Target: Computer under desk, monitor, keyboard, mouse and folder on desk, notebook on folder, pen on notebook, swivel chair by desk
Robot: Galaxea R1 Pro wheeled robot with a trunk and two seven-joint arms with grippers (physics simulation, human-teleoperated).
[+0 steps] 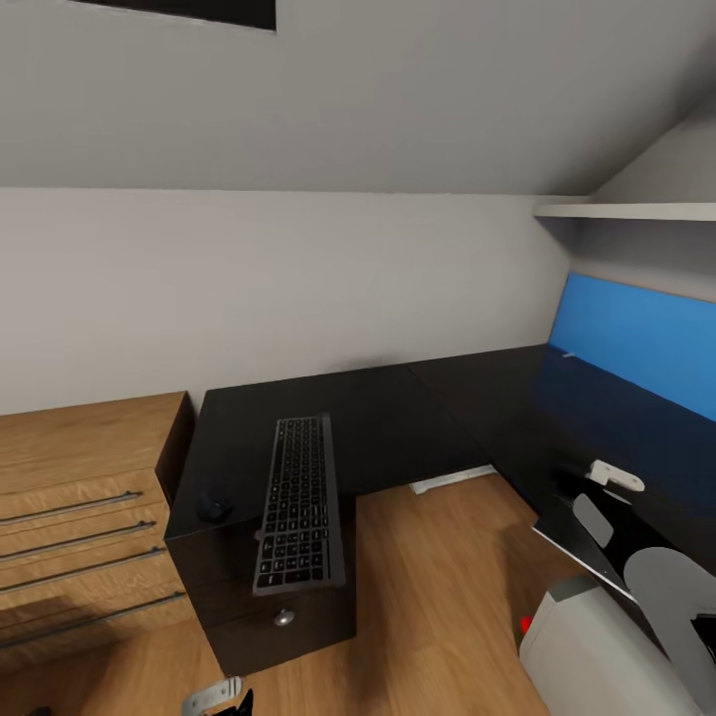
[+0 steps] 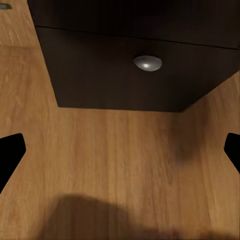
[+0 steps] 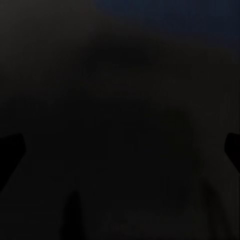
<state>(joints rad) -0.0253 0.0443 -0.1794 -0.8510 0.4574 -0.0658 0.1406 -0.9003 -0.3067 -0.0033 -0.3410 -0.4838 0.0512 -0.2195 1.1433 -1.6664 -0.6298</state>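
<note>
Slim black keyboard (image 1: 298,505) flat on long black L-shaped surface (image 1: 398,418), small dark mouse (image 1: 212,508) just beside. Left hand (image 2: 120,150) wide open over wooden floor (image 2: 120,165). Right hand (image 3: 120,150) open too, close over something dark.

The head camera looks down from above across the black L-shaped surface (image 1: 398,418) toward the wall, while the left wrist camera faces its lowest drawer (image 2: 135,75) close above the floor, and the right wrist camera presses near darkness.
</note>
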